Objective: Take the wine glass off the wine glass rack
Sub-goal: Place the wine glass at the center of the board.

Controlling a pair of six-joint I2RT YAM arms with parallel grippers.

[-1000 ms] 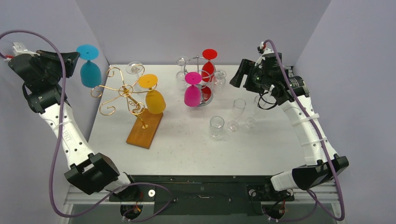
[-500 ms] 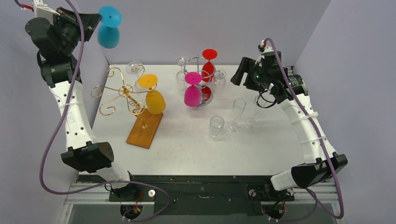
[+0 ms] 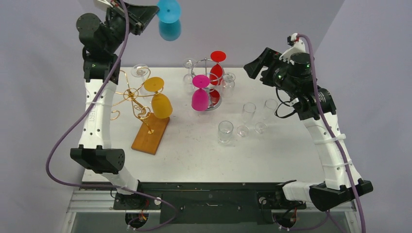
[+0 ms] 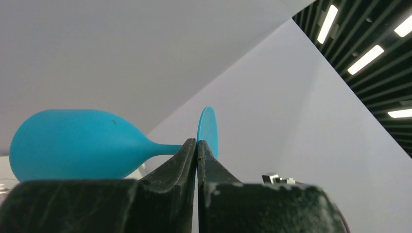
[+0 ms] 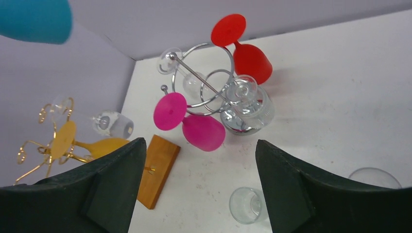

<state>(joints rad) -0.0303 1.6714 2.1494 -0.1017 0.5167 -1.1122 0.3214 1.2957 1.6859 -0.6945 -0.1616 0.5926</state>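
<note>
Blue wine glass (image 3: 169, 19) held way up high by the back wall, well clear of the gold rack (image 3: 130, 97), stem pinched tight in the left gripper (image 4: 197, 145); right gripper (image 3: 256, 60) spread wide, nothing held, moving near the silver rack (image 3: 209, 82)

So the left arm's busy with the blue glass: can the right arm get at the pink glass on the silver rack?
Probably yes. The right end effector is open, faces the pink glass, and nothing stands between them; the red glass hangs at the far side of the silver rack.
</note>
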